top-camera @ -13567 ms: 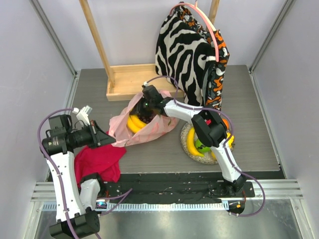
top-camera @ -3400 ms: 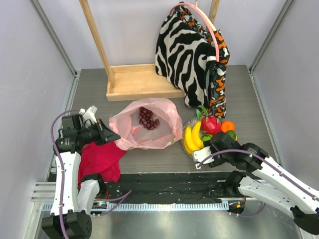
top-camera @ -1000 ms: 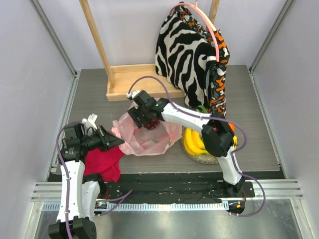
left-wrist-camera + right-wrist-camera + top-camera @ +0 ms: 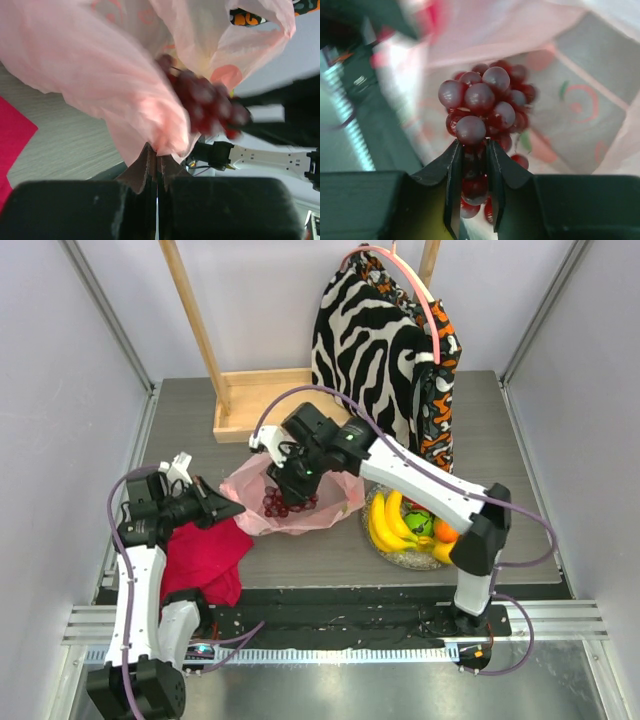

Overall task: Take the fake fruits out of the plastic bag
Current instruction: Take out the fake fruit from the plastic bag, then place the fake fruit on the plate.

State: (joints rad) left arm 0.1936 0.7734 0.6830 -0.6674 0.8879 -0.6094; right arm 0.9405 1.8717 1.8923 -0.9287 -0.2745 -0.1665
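Grip on the right side was confirmed: my right claw (image 4: 472, 150) was clenched on the dark red grapes (image 4: 482, 105). Its fingers (image 4: 451, 167) pinched the cluster's lower part, with most of the berries standing beyond the tips. Seen from above, the cluster hung at the mouth of the plastic bag (image 4: 330, 508), over its left portion. Pink film lay behind the berries in my right wrist view. I could not tell whether the bunch was wholly clear of the rim.

My left claw (image 4: 156, 162) was closed tight on a fold of the bag's edge at its left side, the jaws together with the thin plastic caught between them. The bag lay rumpled on the table (image 4: 300, 562), its mouth open upward.

Other fruits were noted outside the bag. A yellow banana bunch (image 4: 385, 523), a green apple (image 4: 421, 525) and an orange (image 4: 447, 533) sat together on the silvery plate (image 4: 398, 560), just right of the bag.

A magenta-red cloth (image 4: 205, 555) lay on the table's near left, beneath my left arm and just beside the bag. A zebra-patterned bag (image 4: 365, 350) hung at the rear. A wooden frame (image 4: 255, 405) stood behind the pink bag, on the table's far side.
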